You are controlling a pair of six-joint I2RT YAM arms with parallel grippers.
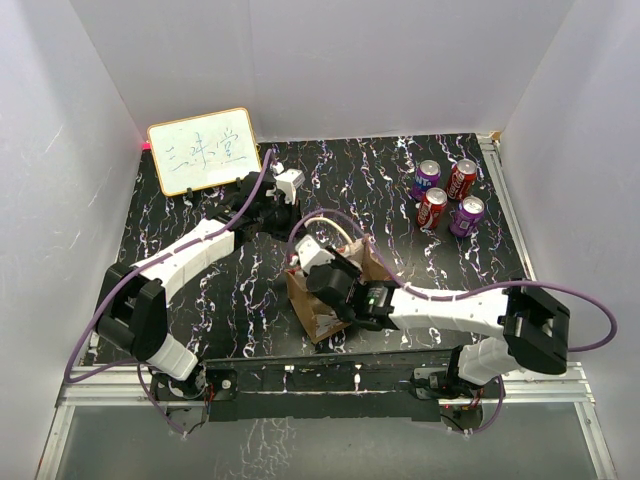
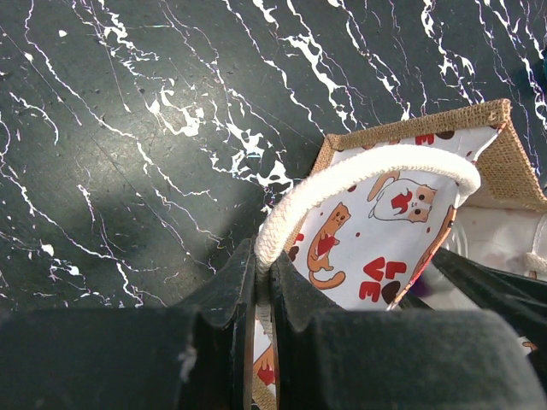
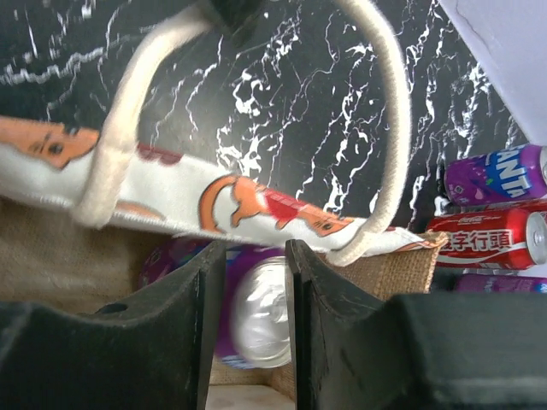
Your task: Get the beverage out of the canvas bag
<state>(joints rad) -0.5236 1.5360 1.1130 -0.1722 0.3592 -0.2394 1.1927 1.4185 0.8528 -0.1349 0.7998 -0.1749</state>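
**Can (image 3: 256, 312) lies inside the bag (image 1: 312, 318), my right pincer (image 1: 335, 290) spread over it**

From above, the bag stands on the marbled table (image 1: 240, 290), close to its near edge and about midway across. My right arm reaches in from the right, and the right pincer is sunk into the bag's open top. My left pincer (image 1: 275, 208) hangs just beyond the bag's far-left corner. Four other cans (image 1: 447, 195) stand grouped at the far right of the table, well apart from the bag. A whiteboard (image 1: 203, 150) leans at the far left.

At my left wrist, the left pincer (image 2: 263, 256) is clamped tight on the bag's white rope handle (image 2: 367, 171). The handle arches from my fingers over to the bag's pale side, which is printed with cats. The bag's brown woven rim (image 2: 504, 162) shows at the right.

At my right wrist, the fingers (image 3: 201, 325) are apart. The purple can with its silver top shows in the gap between them, lying on its side down in the bag. It is blurred, and I cannot tell whether my fingers touch it. The white handle loops overhead, and the spare cans (image 3: 487, 239) show past the bag's corner.
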